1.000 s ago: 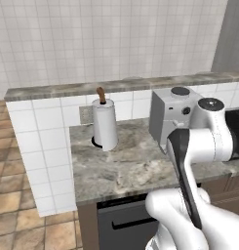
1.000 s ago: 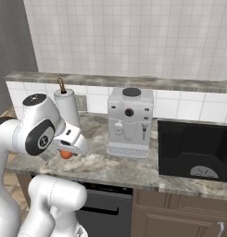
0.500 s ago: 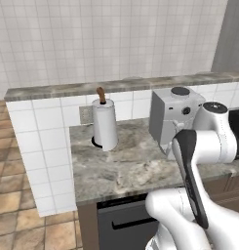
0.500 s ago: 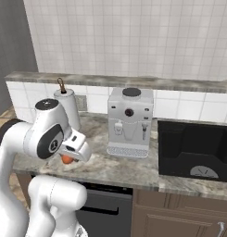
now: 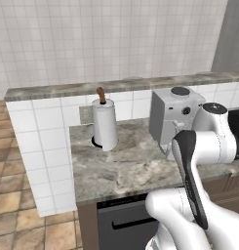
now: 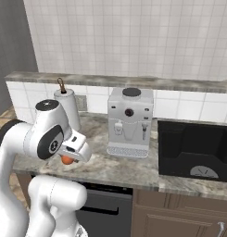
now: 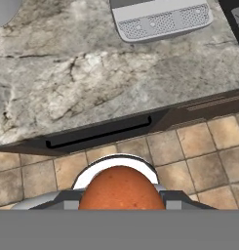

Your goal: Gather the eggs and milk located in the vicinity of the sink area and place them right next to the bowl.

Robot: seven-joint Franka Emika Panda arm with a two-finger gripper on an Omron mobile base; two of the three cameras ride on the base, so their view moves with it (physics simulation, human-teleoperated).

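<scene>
Gripping smooth oval egg [image 7: 120, 189]

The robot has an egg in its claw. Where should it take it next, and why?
Probably it should keep carrying the egg over the counter to look for the bowl. The gripper is shut on the egg and hangs near the counter's front edge, beside the coffee machine, so there is no spot to set it down yet.

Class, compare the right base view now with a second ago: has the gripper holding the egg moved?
Yes. The gripper, shut on the egg, has shifted slightly rightward, toward the coffee machine, away from the paper-towel roll.
</scene>
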